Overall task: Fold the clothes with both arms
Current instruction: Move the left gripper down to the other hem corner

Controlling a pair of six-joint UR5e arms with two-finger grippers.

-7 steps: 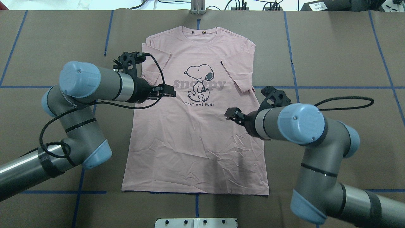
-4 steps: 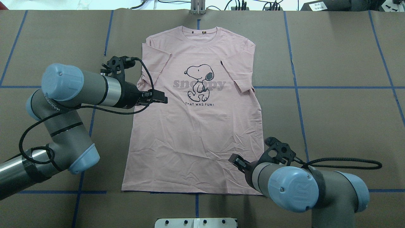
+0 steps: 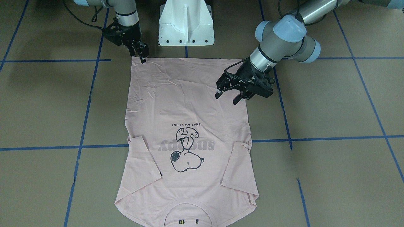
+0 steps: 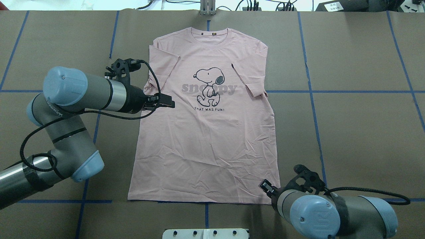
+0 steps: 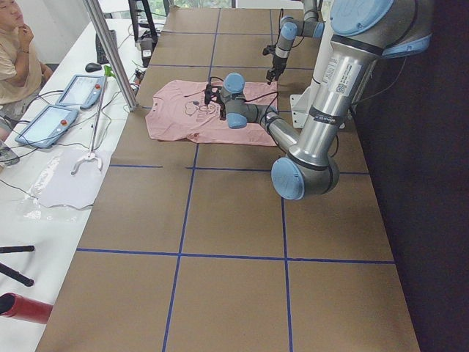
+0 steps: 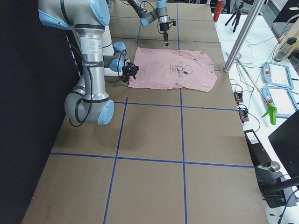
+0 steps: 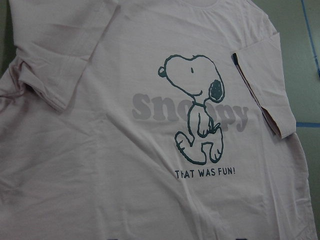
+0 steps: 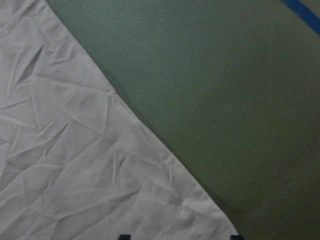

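The pale pink T-shirt (image 4: 206, 142) lies flat on the table with its dog print up, collar away from the robot and both sleeves folded inward. My left gripper (image 4: 169, 101) hovers open over the shirt's left side, level with the print, and the front-facing view shows the left gripper (image 3: 226, 96) with its fingers spread. My right gripper (image 4: 264, 184) is at the shirt's near right hem corner, and in the front-facing view the right gripper (image 3: 143, 58) points down at that corner. The hem corner (image 8: 210, 215) lies between its separated fingertips. Neither gripper holds cloth.
The white pedestal base (image 3: 186, 22) stands just beyond the hem, between the arms. Blue tape lines (image 4: 312, 99) cross the brown table cover. A metal post (image 4: 207, 7) stands past the collar. A seated person (image 5: 11, 59) and tablets (image 5: 77, 92) are on a side table.
My right gripper has travelled from beside the print down the shirt's right edge to the hem corner. My left gripper drew back a little to the left early on, then stayed put.
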